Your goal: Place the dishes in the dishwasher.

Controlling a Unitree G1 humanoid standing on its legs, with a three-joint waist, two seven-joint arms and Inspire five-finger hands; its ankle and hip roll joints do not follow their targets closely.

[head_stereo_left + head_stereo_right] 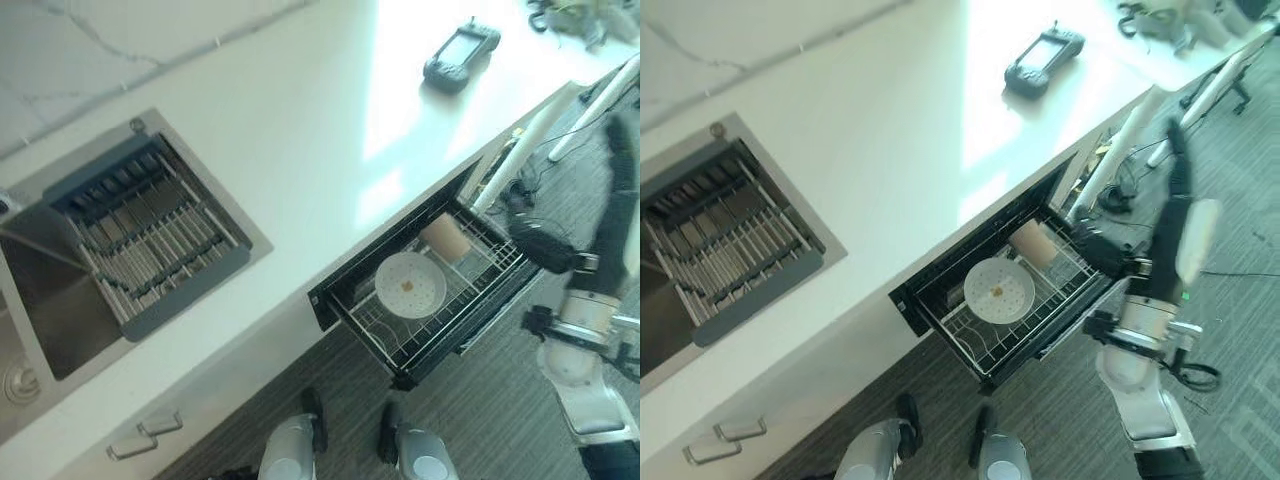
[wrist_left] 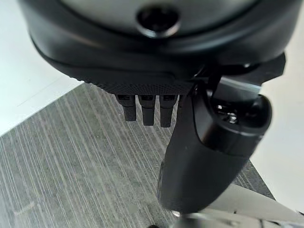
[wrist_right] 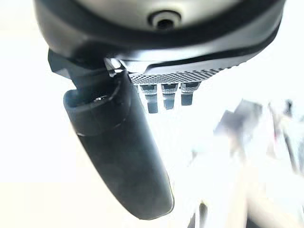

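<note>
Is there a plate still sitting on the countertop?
No, the white plate lies in the pulled-out dishwasher rack beside a beige cup; the countertop holds a dark handheld device.

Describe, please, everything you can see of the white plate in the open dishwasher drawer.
The plate is round and white, apparently ceramic, with a small brownish spot near its middle. It lies nearly flat, face up, on the wire rack of the pulled-out dishwasher drawer under the counter. A beige cup lies just behind it in the same rack. No robot hand touches it.
</note>
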